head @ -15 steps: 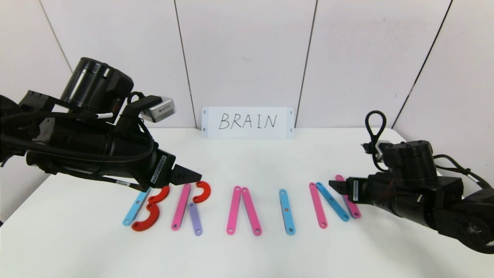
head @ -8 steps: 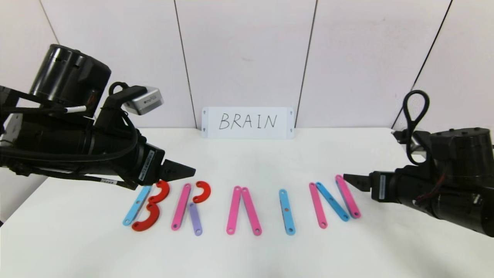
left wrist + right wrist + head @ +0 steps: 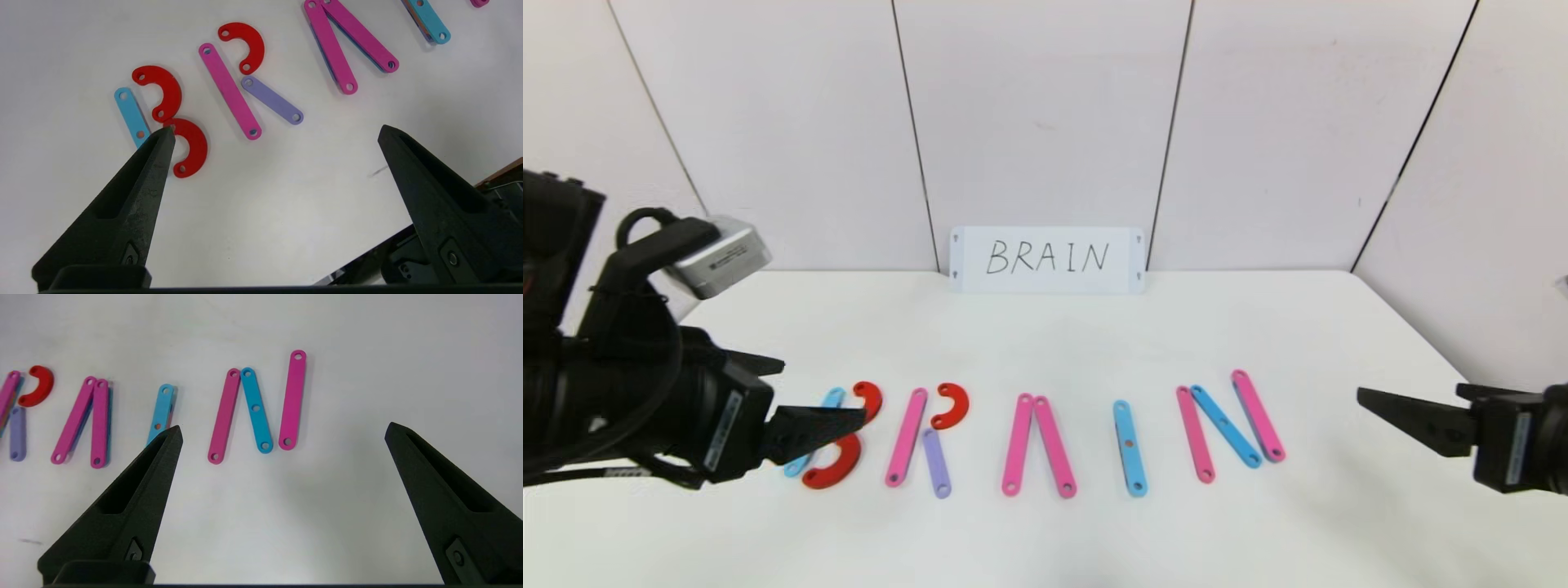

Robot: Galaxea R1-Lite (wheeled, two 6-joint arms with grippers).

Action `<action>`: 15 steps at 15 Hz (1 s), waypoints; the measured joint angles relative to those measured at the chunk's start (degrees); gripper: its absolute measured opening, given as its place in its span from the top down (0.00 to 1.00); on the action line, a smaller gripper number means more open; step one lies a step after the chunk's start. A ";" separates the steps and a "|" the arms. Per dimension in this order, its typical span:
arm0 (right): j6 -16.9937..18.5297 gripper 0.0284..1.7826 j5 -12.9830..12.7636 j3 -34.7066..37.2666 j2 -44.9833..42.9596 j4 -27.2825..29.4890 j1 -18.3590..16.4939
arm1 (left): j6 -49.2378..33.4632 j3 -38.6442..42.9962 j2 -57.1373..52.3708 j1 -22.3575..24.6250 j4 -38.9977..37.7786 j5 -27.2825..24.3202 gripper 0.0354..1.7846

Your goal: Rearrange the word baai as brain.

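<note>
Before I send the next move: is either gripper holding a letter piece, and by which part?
Nothing is held. The left gripper and the right gripper are both open and empty above the table.

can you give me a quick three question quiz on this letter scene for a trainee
1. True or false: the left gripper is shut on a red curved piece.
2. Which colour is the short strip forming the leg of the R? A) blue B) purple C) pink
3. Fill in: the white card at the back of the table reads ____.

Key
1. False: it is open and holds nothing, high over the B; the right gripper is open too, off to the right of the N.
2. B, purple.
3. BRAIN.
</note>
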 joint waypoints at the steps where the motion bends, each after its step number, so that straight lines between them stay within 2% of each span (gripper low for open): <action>1: -1.23 0.03 0.02 0.00 -3.69 2.30 0.27 | 0.10 1.73 -2.99 0.00 -0.02 0.89 0.03; 6: -5.40 0.03 -0.57 -0.04 -20.29 18.13 0.50 | 0.33 9.95 -19.86 0.00 1.54 4.77 0.03; 8: -6.30 0.03 -0.79 -0.04 -25.71 20.26 -1.18 | 0.33 13.26 -26.49 0.00 2.50 6.53 0.03; 10: -7.19 0.03 -0.82 -0.41 -29.53 20.64 -5.33 | 0.10 16.07 -32.80 -0.02 3.04 9.47 0.03; 12: -7.83 0.03 -0.66 -1.06 -32.22 20.81 -11.41 | 0.00 17.79 -38.32 0.16 3.55 13.67 0.03; 13: -8.35 0.03 -0.35 -1.30 -33.76 20.88 -14.28 | -0.04 17.99 -40.41 1.01 4.44 15.52 0.03; 15: -9.23 0.03 -0.09 -1.37 -36.57 21.08 -17.26 | -0.15 17.29 -43.56 5.42 7.08 16.86 0.03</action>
